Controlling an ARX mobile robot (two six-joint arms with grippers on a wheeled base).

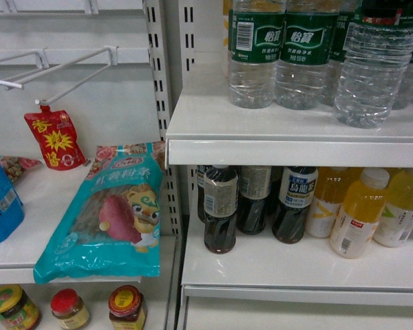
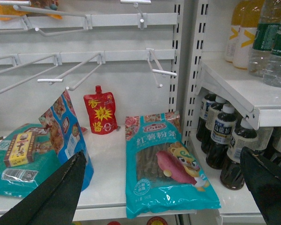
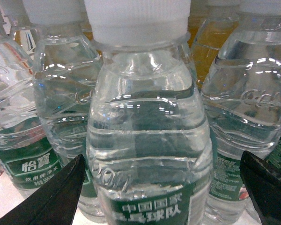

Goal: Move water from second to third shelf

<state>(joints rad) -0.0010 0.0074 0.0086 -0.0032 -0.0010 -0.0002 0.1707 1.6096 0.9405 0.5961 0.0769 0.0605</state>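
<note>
Water, in a clear ribbed plastic bottle with a white cap and green wrap label (image 1: pixel 370 65), stands in the head view at the front right of the upper white shelf (image 1: pixel 289 148), ahead of a row of like bottles; neither arm shows in that view, and the shelf below carries dark tea bottles with pale labels (image 1: pixel 220 210) and yellow juice bottles (image 1: pixel 361 213), with bare floor in front of them where the water could go. I judge the step in hand to be the approach for the grasp, nothing lifted yet. The left wrist view looks elsewhere: its left claw (image 2: pixel 164 187) stands wide open over the neighbouring bay, above a teal bag of sweet-potato noodles (image 2: pixel 166 164) and a red spouted sauce pouch (image 2: pixel 100 112), well apart from the water. The right wrist view alone shows the real business: the right claw (image 3: pixel 159 187) is spread open with the bottle (image 3: pixel 147 140) close up and centred between its dark tips, not yet pinched. Next, I judge, it must close squarely on the body without nudging the neighbours, lift clear, and lower to the shelf beneath.
</note>
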